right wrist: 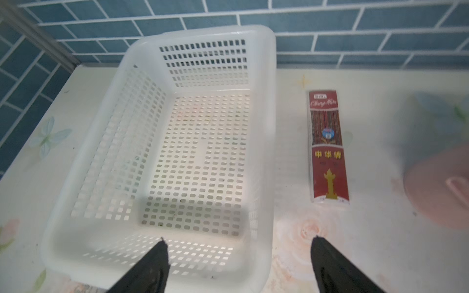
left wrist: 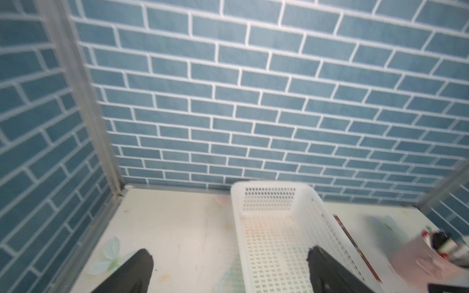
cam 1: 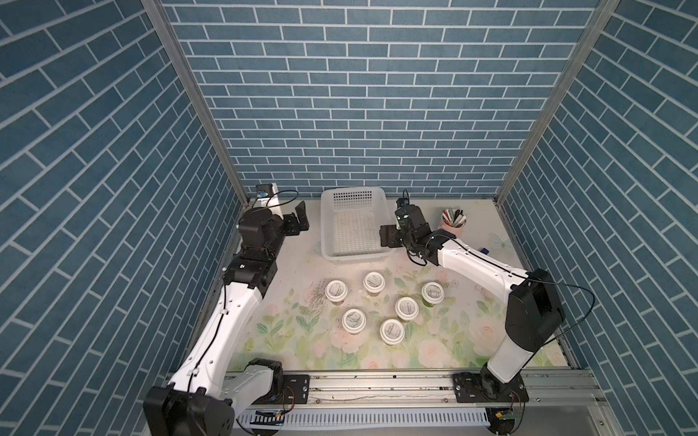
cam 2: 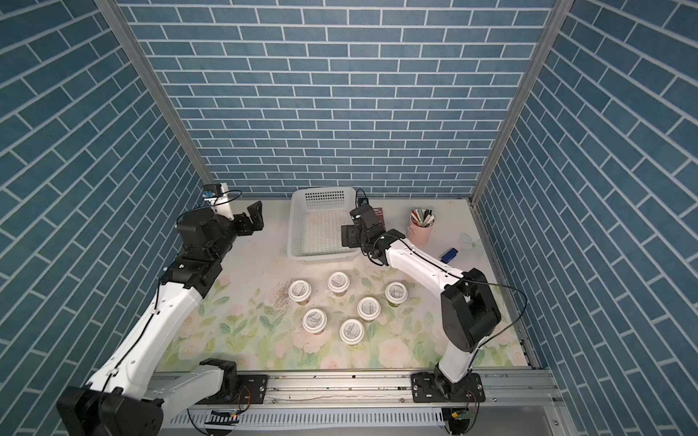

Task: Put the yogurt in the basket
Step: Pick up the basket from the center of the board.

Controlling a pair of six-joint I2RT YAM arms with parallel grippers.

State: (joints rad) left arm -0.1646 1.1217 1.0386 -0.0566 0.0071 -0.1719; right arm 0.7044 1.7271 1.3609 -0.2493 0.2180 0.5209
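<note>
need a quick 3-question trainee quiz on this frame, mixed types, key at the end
1. How many yogurt cups stand outside the basket?
2. True or false: the basket already holds a yogurt cup.
3. The right claw is: A) shut on a yogurt cup; B) open and empty; C) out of view.
Key: 1) six; 2) false; 3) B.

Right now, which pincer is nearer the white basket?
Right. The right pincer hovers over the right rim of the white basket; the left pincer hangs off its left side, apart.
</note>
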